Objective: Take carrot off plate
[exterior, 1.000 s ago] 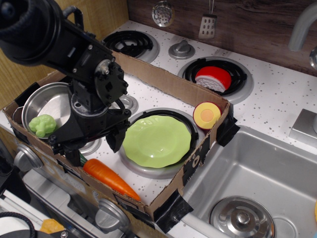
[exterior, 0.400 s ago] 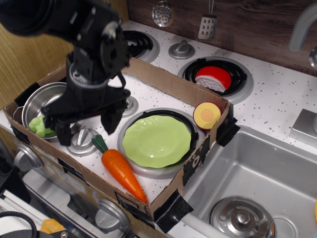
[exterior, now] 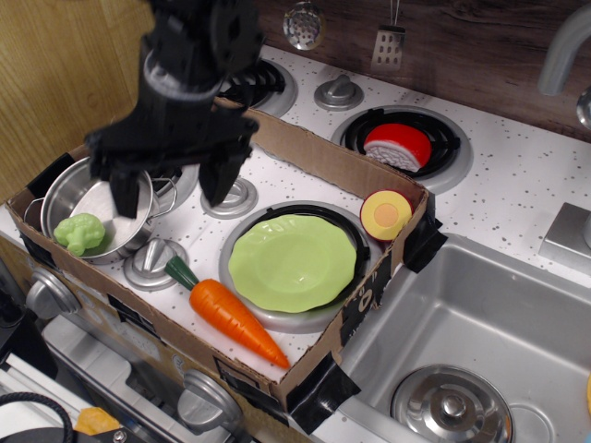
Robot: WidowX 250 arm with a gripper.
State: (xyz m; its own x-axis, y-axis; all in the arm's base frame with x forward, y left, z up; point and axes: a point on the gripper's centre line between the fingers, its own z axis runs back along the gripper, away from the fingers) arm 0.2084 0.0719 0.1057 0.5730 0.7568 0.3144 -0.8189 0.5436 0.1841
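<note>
Since a second earlier the gripper had come up and away from the carrot. Then it had been low, its fingers down at the carrot's green end by the box's front wall; now it hung well above the stove top, over the space between the pot and the plate. The carrot had shifted too: it had lain closer along the front wall, partly under the fingers, and now lay free on the speckled top, stem cap toward the knob, tip pointing toward the front right corner of the box. It was off the plate, just beside the plate's front left rim; whether they touched I could not tell. The plate had stayed on its burner, bare.

The arm reached in from the upper left, wrist pointing down. Its two dark fingers stood wide apart with nothing between them, one over the pot's rim, the other over the small knob behind the plate.

The green broccoli sat in the pot as before. The halved fruit leaned at the box's back right corner, unchanged.
</note>
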